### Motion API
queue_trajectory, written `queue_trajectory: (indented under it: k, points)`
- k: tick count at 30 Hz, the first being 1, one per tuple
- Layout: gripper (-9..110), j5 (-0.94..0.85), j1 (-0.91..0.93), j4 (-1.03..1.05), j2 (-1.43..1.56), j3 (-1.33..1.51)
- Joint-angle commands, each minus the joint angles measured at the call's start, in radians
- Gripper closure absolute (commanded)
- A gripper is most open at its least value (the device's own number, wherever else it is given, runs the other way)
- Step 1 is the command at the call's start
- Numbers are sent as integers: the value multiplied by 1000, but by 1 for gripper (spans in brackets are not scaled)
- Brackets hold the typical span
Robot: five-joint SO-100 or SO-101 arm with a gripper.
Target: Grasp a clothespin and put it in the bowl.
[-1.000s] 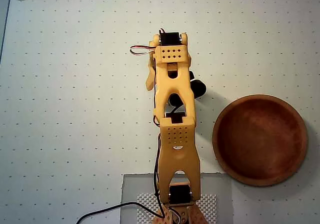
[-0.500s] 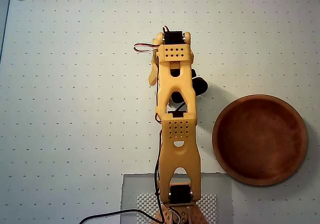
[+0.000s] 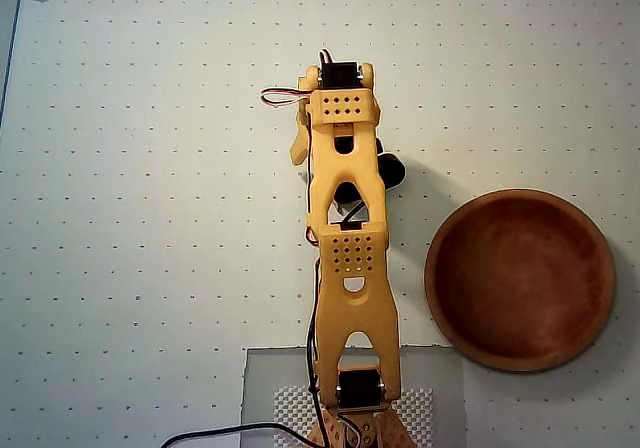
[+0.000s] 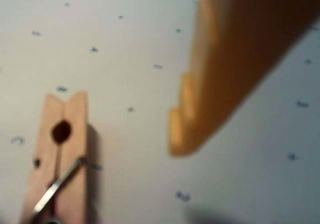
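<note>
Clothespin (image 4: 59,156) is what we find at the lower left of the wrist view, lying flat on the dotted white table (image 4: 125,44), its notched tip pointing up the picture and its metal spring crossing the wood low down. To its right, well apart and not touching, one blurred orange finger (image 4: 220,89) slants down from the upper right corner, its stepped tip just above the table. We see only this one finger, so we cannot tell how wide the gripper stands. In the overhead view the orange arm (image 3: 345,258) hides the clothespin beneath its far end; the bowl (image 3: 520,280) sits to the right of the arm, empty.
</note>
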Motion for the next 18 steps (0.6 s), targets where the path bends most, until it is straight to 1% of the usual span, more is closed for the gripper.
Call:
queue_trajectory:
  k: [1, 8, 18]
  points:
    - [73, 17, -5, 2, 28, -66]
    - [73, 77, -54, 2, 28, -66]
    - [73, 89, -60, 2, 11, -54]
